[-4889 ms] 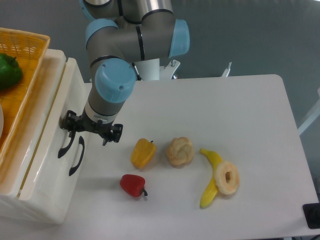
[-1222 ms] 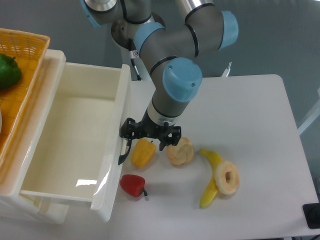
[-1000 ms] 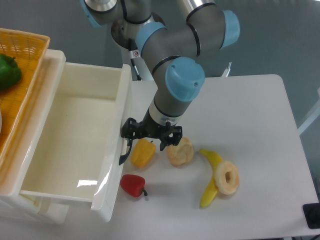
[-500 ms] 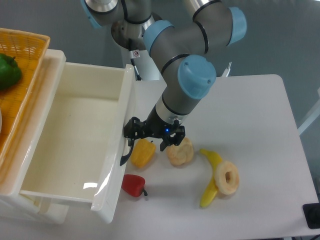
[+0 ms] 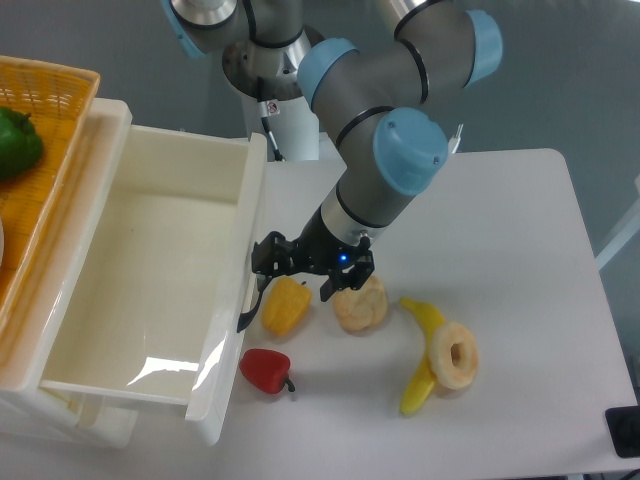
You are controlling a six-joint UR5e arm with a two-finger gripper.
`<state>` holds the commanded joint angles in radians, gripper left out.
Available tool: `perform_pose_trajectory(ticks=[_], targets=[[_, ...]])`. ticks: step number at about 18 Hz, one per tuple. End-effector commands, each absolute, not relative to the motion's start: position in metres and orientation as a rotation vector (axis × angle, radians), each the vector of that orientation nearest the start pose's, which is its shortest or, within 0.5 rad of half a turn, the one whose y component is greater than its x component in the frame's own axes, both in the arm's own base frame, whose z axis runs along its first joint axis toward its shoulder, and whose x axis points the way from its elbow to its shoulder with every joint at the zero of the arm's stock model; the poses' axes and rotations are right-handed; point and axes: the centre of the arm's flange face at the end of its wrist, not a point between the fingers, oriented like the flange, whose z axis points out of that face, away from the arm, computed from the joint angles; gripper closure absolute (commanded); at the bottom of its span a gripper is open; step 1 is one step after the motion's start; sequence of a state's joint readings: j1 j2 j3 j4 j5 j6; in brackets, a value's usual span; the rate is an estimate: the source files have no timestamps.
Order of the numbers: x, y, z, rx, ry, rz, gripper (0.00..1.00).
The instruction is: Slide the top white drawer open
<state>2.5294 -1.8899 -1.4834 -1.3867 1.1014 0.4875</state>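
Note:
The top white drawer (image 5: 150,290) stands pulled far out of the cream cabinet, and its inside is bare. Its curved black handle (image 5: 250,308) shows on the front panel, which faces the table. My gripper (image 5: 272,272) hangs right at the upper end of that handle, just above the yellow pepper. The fingertips are open and do not grip the handle. A small blue light glows on the gripper body.
A yellow pepper (image 5: 284,307) and a red pepper (image 5: 264,370) lie just in front of the drawer panel. A bread roll (image 5: 360,303), a banana (image 5: 421,350) and a doughnut (image 5: 456,354) lie to the right. A wicker basket (image 5: 40,110) holding a green pepper (image 5: 18,143) sits on the cabinet.
Since the earliest frame the drawer has slid far out towards the right with the gripper at its handle. Over the last second the arm leaned further right, and the blue light stayed on.

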Motion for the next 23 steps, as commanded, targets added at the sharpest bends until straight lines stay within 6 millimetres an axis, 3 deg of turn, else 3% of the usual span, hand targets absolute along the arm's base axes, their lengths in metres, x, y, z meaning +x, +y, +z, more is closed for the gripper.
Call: perform_pose_trajectory(ticks=[4,9,17,23], targets=[[-0.427,0.477,0.389,-2.714,-0.581,-0.469,0.0],[-0.456,0.47,0.394,-2.723,-0.31,-0.195,0.0],[-0.491,0.46,0.363,-2.955,0.403,0.106,0.0],[-0.527,0.456,0.328,-3.083,0.671,0.159,0.0]])
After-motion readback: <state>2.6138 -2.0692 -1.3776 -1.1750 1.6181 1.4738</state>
